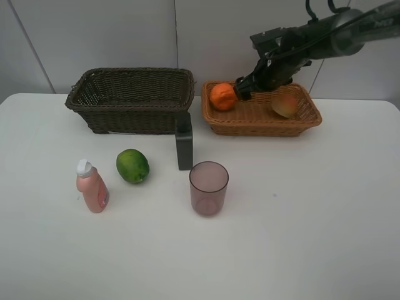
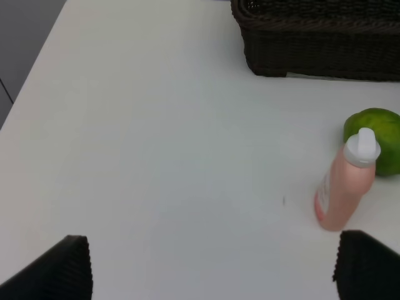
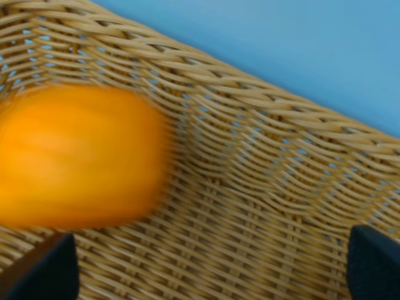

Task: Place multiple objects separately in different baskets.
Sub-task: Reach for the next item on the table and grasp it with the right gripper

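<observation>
The right hand (image 1: 240,89) was out over the shallow light orange-tan wicker basket (image 1: 300,122), fingers spread wide and gripping nothing. The round bright orange (image 1: 223,97) lay on the weave just ahead of the fingertips, off toward one finger rather than between the two. It was smeared with blur in the wrist view, so my read was that it was rolling loose. The red-orange peach-like fruit (image 1: 284,102) sat in the same basket on the hand's other side, close by but apart from the orange.

The orange in that basket looked unsettled, then. The round green fruit (image 1: 132,165) was out on the white counter (image 1: 300,237), well away from the right hand and on the far side of the upright dark green bottle (image 1: 184,147) and the translucent purple cup (image 1: 209,187).

The left hand (image 2: 212,272) hung well above the counter, equally wide and empty. The pink plastic bottle with a white cap (image 2: 344,187) stood upright just ahead of it, off toward one finger, with the green fruit touching or nearly touching behind it. The deep dark brown wicker basket (image 2: 319,44) waited farther ahead.

So the left hand was clearly the nearer one. The bottle's long axis ran straight up, so I judged it would need a sideways shift to centre, then a level squeeze on the body.
</observation>
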Robot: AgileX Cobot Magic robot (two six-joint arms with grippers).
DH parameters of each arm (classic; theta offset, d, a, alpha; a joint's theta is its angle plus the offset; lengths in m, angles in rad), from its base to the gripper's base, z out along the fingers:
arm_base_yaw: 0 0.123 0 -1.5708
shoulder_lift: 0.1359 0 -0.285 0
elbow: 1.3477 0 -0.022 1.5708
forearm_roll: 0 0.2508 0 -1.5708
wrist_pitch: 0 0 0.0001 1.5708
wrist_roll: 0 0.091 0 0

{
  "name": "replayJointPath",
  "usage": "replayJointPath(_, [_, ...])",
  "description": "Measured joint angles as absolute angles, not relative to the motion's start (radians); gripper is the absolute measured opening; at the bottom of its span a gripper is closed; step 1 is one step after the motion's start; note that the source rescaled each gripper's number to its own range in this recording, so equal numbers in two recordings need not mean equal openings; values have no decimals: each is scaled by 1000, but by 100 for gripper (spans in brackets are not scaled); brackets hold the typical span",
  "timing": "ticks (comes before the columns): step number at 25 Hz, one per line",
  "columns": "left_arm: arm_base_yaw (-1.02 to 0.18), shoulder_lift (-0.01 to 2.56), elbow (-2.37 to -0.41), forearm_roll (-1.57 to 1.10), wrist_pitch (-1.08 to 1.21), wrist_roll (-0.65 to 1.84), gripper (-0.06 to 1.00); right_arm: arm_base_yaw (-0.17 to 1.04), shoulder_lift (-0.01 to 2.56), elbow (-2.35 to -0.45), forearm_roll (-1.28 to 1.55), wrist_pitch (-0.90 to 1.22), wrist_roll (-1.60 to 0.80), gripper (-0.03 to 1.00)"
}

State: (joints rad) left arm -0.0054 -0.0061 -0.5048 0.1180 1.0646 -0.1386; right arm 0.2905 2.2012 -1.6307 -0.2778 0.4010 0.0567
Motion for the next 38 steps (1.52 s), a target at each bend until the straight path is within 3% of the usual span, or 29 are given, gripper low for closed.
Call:
replayJointPath(14, [-5, -6, -505, 118, 1065, -139, 100, 291, 2165, -1631, -271, 506, 57, 91])
replayJointPath(23, [-5, -6, -505, 118, 1065, -139, 100, 319, 2036, -1634, -224, 701, 59, 91])
replayJointPath(33, [-5, -6, -505, 118, 1065, -139, 100, 479, 1908, -1635, -138, 936, 107, 91])
replayJointPath(38, [-5, -6, -505, 118, 1065, -139, 100, 555, 1899, -1635, -115, 955, 183, 91])
